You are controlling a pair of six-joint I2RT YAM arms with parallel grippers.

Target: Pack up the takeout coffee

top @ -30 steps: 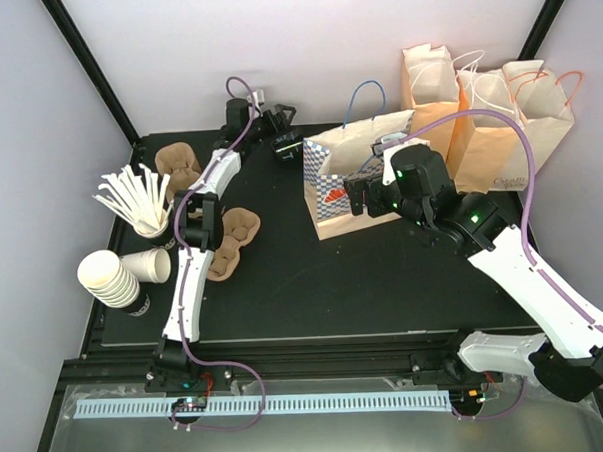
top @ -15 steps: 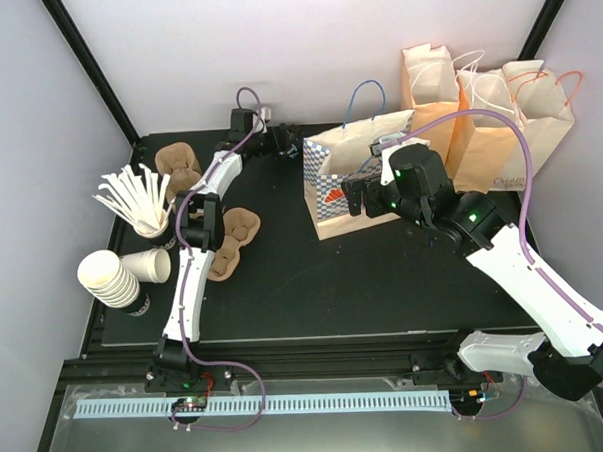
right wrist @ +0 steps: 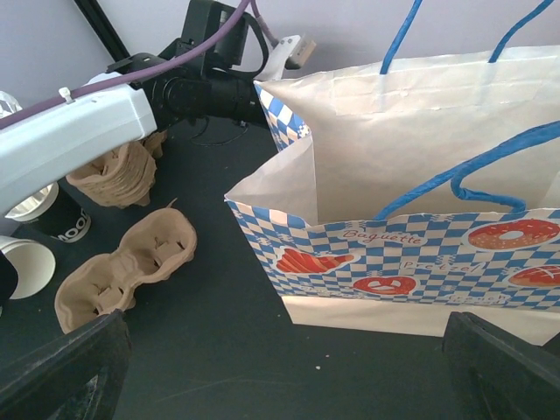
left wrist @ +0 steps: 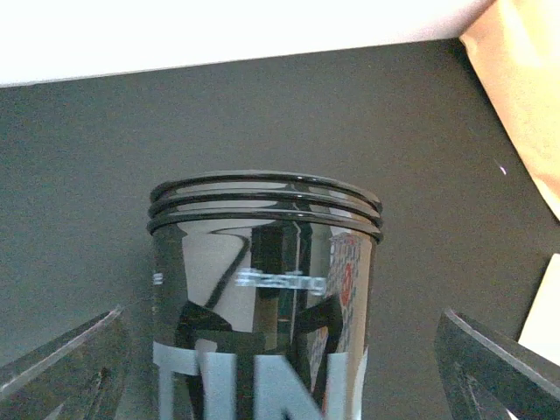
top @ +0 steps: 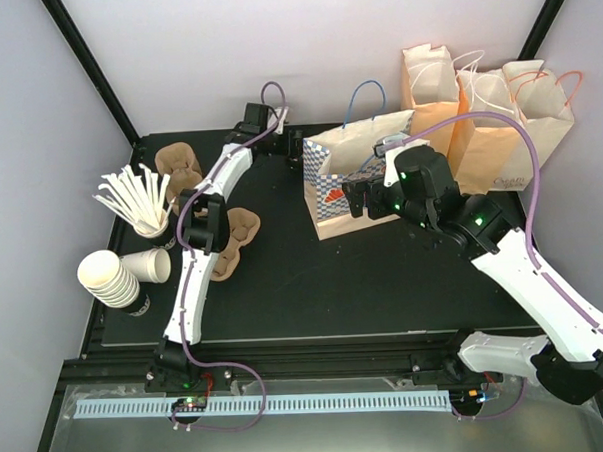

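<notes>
Takeout coffee (left wrist: 265, 289) stands on surface (left wrist: 79, 175) just left of checkered bag (top: 355, 184), between open left jaws, not yet gripped. Right jaws open, empty, before bag. Grasp, lift and bagging all remain.

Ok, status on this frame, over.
Left end effector open, straddling takeout coffee, no contact. Right end effector open, facing checked bag. Coffee outside bag. Bag mouth open, nothing blocking.

Black table (top: 384, 282): bags (top: 342, 192), carriers (top: 234, 239), cups (top: 109, 279)
</notes>
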